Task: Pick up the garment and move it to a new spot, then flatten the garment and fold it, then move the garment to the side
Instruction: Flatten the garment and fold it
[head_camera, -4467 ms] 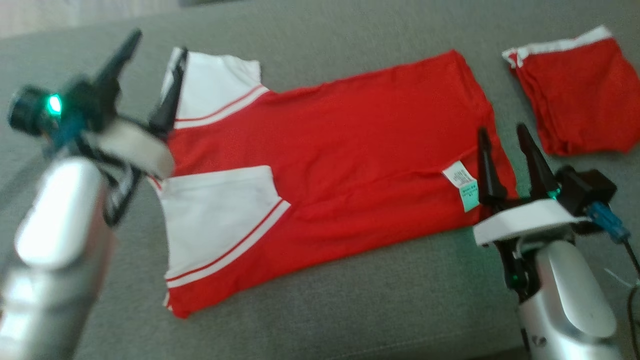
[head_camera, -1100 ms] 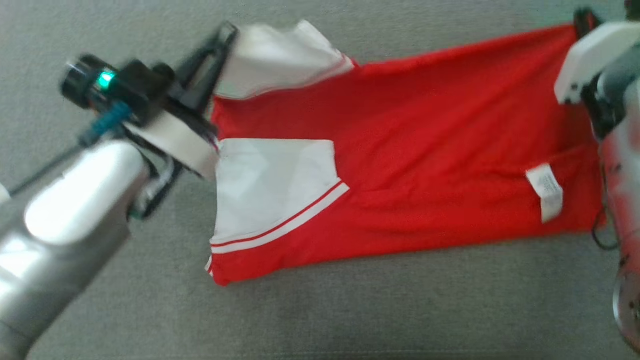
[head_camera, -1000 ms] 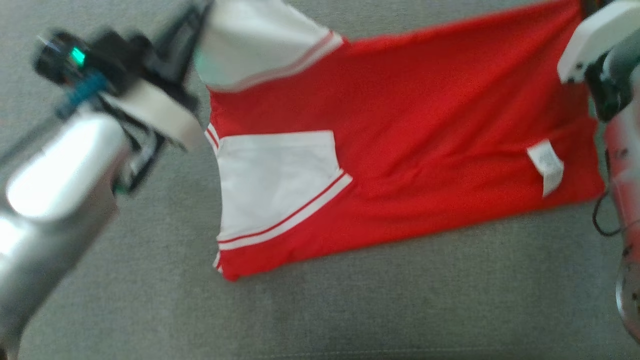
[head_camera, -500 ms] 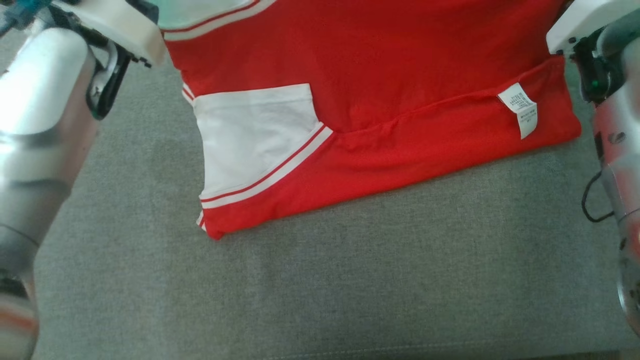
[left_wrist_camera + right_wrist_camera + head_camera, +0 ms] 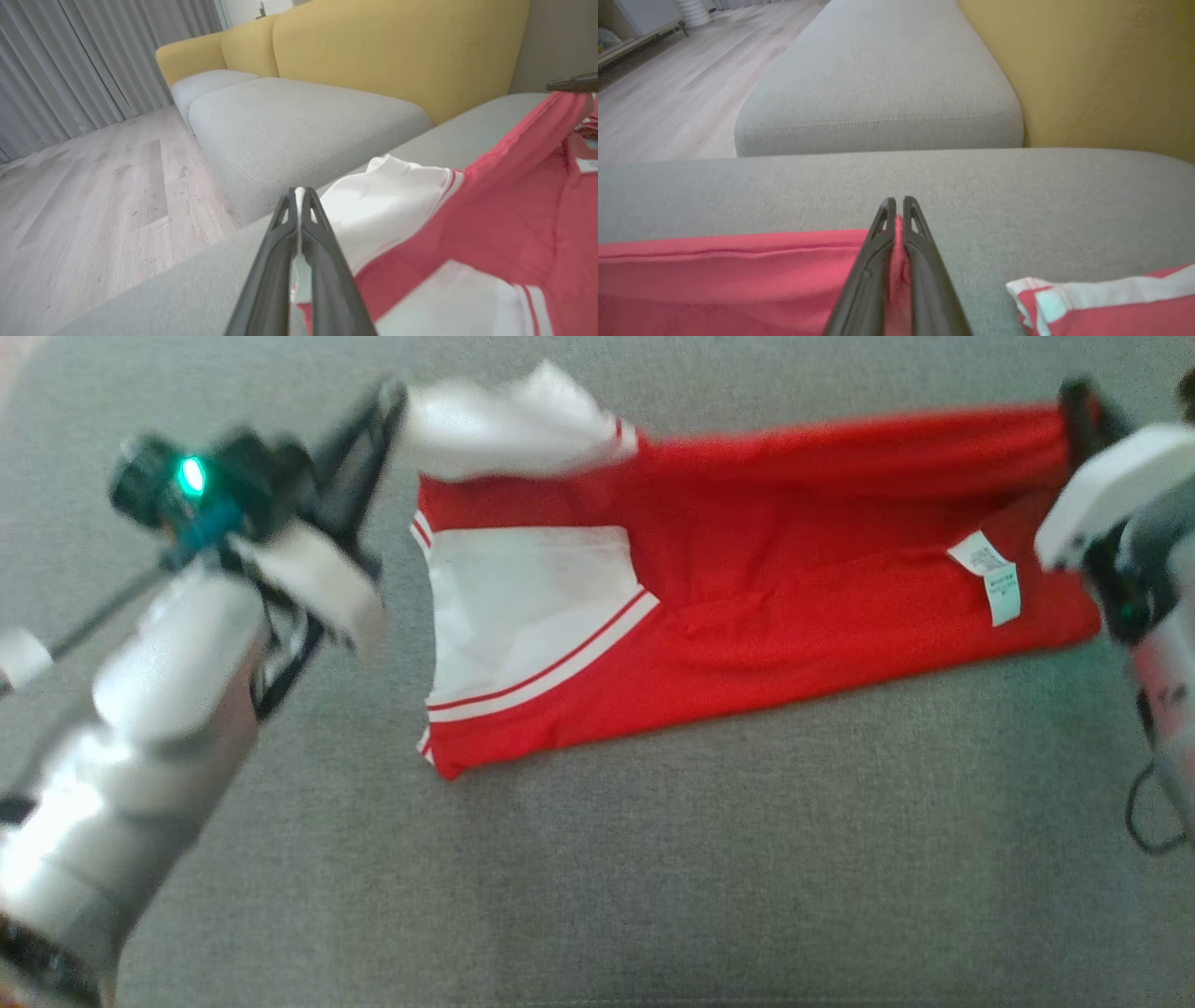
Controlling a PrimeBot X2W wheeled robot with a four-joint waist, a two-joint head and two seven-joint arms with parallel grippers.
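Garment (image 5: 766, 588), red and white, is lying across the grey cushion (image 5: 653, 859), far edge raised. Left gripper (image 5: 297, 192) is pinching the white sleeve (image 5: 392, 196); right gripper (image 5: 896, 201) is pinching the red hem (image 5: 738, 242). Advisable: keeping both ends level and taut while carrying the fold over.

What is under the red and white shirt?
The grey seat cushion lies under the shirt. The cushion shows beside it, but the part directly beneath is covered by the cloth, so anything else there cannot be seen.

Yellow-backed grey sofa (image 5: 299, 121) — pale wood floor (image 5: 93, 196), grey curtains (image 5: 84, 70).
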